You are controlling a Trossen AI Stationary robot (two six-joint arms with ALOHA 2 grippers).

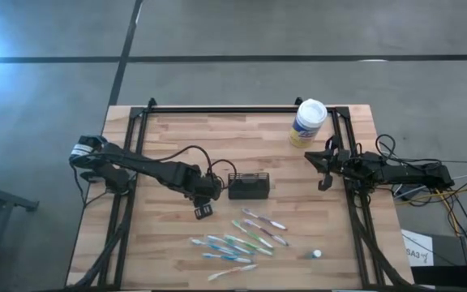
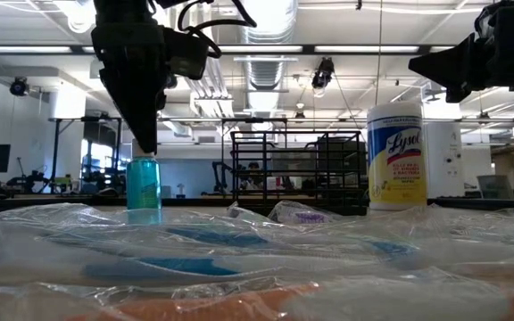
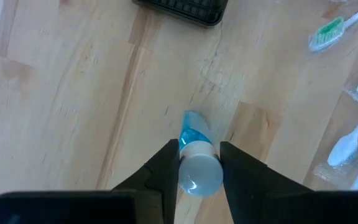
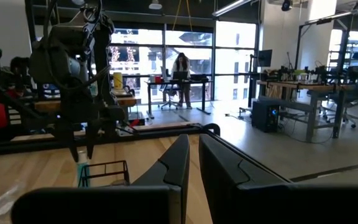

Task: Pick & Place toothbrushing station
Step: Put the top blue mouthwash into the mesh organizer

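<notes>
High view: the toothbrushing station (image 1: 249,186) sits on the table (image 1: 177,142) at about its middle. The canister (image 1: 307,122) stands well beyond it, toward the right arm. Just left of the station, the left gripper (image 3: 199,163) pinches an upright blue tube (image 3: 196,152). The right gripper (image 4: 193,163) waits by the canister, fingers pressed nearly together, empty.

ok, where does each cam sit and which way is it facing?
High: above the table, looking straight down; shows both arms, left gripper, right gripper.
Low: at table-top level, looking across into the room; left gripper above the blue tube.
Left wrist: looks down past its own gripper at the tube; black holder beyond.
Right wrist: looks level across the table past its own gripper; left arm beyond.
Shared: low and left wrist both see the tube.
</notes>
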